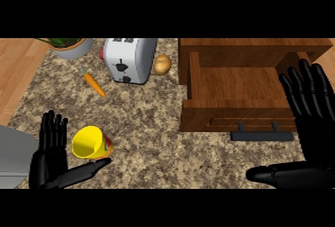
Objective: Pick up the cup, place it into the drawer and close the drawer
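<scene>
left hand point(51, 153) sits open near the counter's front left edge, fingers straight and thumb stretched out under a yellow cup point(90, 142), which stands upright just beside the palm, apparently set up for a grasp not yet made. right hand point(313, 119) is spread open and resting by the front right edge. between them, toward the back right corner, the wooden drawer point(232, 95) stands pulled open, ready to take the cup. a carrot point(94, 84), toaster point(129, 60) and potato point(163, 64) lie along the back edge.

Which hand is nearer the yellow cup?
Left. The left hand sits right beside the yellow cup; the right hand is far across, by the open wooden drawer.
</scene>
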`<move>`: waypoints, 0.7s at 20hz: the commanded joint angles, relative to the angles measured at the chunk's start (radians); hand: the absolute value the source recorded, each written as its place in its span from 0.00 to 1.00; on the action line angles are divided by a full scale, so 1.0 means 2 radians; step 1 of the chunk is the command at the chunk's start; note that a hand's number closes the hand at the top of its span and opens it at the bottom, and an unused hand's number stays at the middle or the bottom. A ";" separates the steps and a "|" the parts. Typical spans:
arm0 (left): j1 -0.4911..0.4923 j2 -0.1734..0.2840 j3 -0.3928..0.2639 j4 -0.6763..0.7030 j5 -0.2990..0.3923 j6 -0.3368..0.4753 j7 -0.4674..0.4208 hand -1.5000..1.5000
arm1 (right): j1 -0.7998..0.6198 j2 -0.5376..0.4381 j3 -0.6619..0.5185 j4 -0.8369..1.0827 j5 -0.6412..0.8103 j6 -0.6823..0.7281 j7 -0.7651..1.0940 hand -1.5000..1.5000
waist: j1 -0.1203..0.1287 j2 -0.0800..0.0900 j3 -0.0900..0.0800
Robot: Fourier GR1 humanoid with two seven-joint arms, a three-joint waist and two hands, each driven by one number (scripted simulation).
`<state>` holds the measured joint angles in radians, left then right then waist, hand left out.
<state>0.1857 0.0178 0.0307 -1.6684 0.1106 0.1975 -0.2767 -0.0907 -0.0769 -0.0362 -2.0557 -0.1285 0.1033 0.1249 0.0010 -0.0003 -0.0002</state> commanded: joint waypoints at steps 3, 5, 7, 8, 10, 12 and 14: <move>-0.021 0.003 0.026 0.073 0.012 -0.021 -0.049 0.00 | -0.016 0.002 -0.004 0.006 0.001 -0.010 0.012 0.00 | 0.000 0.000 0.000; -0.038 0.018 0.047 0.139 0.032 -0.052 -0.075 0.00 | -0.006 0.002 0.010 -0.017 0.011 -0.008 0.021 0.00 | -0.001 0.000 0.000; -0.040 0.015 0.046 0.121 0.020 -0.031 -0.058 0.00 | 0.001 0.003 0.005 -0.017 -0.003 -0.001 0.020 0.00 | -0.001 0.000 0.000; 0.003 0.006 0.032 0.114 0.016 -0.049 -0.095 0.00 | -0.002 0.007 0.012 -0.014 0.007 -0.012 0.029 0.00 | 0.000 0.000 0.000; 0.007 -0.008 0.022 0.124 0.007 -0.033 -0.103 0.00 | 0.009 0.021 0.035 -0.024 0.029 -0.019 0.019 0.00 | 0.000 0.000 0.000; -0.030 0.012 0.048 0.148 0.023 -0.044 -0.089 0.00 | -0.020 0.024 0.045 0.001 0.038 -0.023 0.019 0.00 | 0.001 0.000 0.000; -0.025 0.005 0.051 0.152 0.027 -0.041 -0.103 0.00 | -0.023 -0.012 -0.028 -0.008 -0.029 0.006 0.029 0.00 | 0.000 0.000 0.000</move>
<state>0.1433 0.0316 0.1178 -1.3932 0.1571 0.1124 -0.4594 -0.1060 -0.0685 -0.0238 -2.0709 -0.1227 0.0957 0.1549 0.0011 -0.0001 -0.0002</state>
